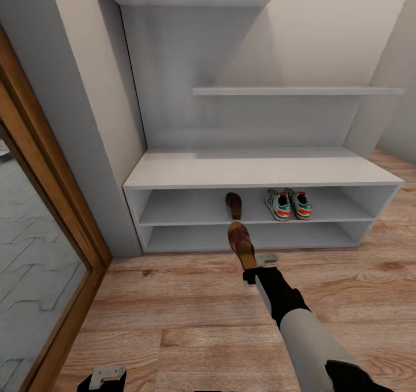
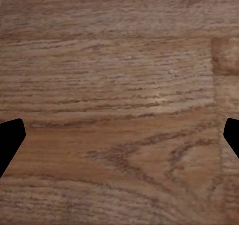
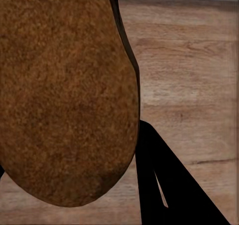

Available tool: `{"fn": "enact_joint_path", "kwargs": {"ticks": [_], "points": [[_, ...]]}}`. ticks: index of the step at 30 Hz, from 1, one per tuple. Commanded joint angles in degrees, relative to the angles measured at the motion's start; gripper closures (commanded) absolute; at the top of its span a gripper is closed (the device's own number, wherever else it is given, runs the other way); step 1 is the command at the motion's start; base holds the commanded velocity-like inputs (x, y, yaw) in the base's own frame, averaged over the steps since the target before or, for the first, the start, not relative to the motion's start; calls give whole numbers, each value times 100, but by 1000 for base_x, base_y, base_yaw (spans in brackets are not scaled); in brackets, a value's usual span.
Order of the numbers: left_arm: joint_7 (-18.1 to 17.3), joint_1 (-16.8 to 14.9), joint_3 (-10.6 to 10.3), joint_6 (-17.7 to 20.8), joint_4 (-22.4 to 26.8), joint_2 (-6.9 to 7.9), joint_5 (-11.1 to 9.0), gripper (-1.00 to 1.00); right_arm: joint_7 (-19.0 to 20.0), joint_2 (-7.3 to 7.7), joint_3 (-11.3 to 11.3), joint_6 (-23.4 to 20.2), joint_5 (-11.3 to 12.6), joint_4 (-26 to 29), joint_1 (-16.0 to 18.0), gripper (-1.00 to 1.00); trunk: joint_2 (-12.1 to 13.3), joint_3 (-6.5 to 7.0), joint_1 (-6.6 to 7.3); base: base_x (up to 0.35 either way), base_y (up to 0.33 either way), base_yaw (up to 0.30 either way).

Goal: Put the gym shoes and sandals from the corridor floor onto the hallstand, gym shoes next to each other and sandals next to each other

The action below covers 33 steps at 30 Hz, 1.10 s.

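Left gripper [image 1: 104,377] hangs low over corridor floor [image 1: 173,322], fingers wide apart, nothing btwn them. Right gripper [image 1: 254,267] is clamped on one sandal [image 1: 241,244], held in air just in front of hallstand [image 1: 260,169]. Other sandal [image 1: 233,204] sits on upper open shelf, w/ both gym shoes [image 1: 288,204] side by side further along it.

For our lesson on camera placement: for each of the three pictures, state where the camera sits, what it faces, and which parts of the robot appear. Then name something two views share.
Head view: high on the robot, looking forward and down at the hallstand, its gym shoes and one shelved sandal; the right arm and left end effector show.
Left wrist view: faces the corridor floor; dark fingertips show, set wide apart.
Right wrist view: faces the held sandal close up; a dark finger shows.
Shared: the held sandal in the right end effector, plus the wood floor.
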<state>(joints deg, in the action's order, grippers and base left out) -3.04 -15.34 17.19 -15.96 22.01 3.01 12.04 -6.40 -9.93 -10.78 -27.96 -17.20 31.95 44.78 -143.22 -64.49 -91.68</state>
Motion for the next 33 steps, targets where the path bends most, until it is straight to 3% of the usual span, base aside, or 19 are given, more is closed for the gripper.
{"fn": "enact_joint_path", "kwargs": {"ticks": [1,17,30,33], "points": [[-31,-4,47,-26,-4,-3,46,-100,-26,-7,-28,-34,-5,-33,64,100,-2,-5,1,0,0,0],[-72,-4,-13,-178,8,-77,79,-100,-29,-7,-50,-34,-11,-81,128,100,-2,-5,1,0,0,0],[-74,-5,-13,-172,5,-82,79,-100,-28,-7,-38,-40,-11,-52,128,100,-19,-363,-32,0,0,26],[-74,-5,-13,-171,5,-82,79,-100,-28,-7,-38,-41,-11,-49,128,100,-19,-388,-32,0,0,70]]}}
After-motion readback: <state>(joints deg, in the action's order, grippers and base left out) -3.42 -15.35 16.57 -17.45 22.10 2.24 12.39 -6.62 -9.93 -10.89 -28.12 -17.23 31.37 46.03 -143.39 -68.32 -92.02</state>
